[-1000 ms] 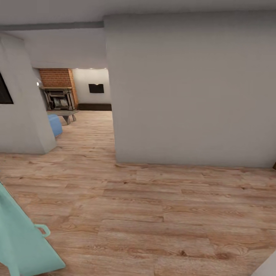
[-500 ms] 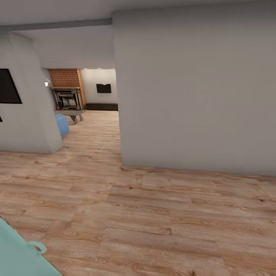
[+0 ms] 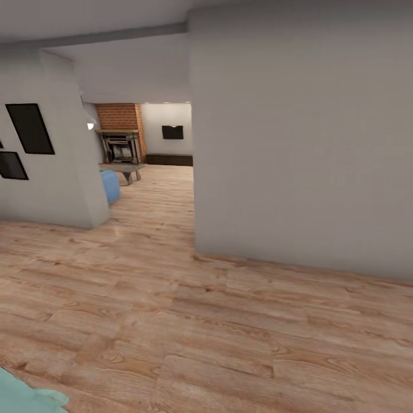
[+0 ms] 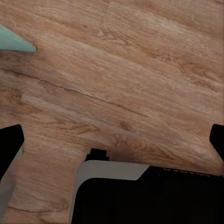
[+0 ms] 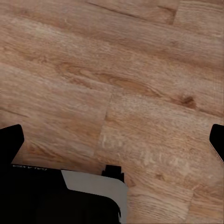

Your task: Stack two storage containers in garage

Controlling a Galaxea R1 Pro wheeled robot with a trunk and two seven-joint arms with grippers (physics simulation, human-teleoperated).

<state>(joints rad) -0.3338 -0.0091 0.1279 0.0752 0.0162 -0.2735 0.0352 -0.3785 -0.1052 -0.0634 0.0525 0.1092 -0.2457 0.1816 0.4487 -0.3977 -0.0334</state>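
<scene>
Far left there's a grey wall with two black frames (image 3: 30,128), then a doorway into the living room (image 3: 150,172): brick fireplace (image 3: 121,140), blue sofa (image 3: 109,185), wood floor (image 3: 189,338). A big grey wall (image 3: 304,149) is on the right. Left hand (image 4: 112,140) and right hand (image 5: 112,140) both hang wide open over the planks, holding nothing.

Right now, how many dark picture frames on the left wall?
2. The upper frame hangs on the left wall; the lower frame sits below it at the image edge, partly cut off. More may lie outside the view.
</scene>
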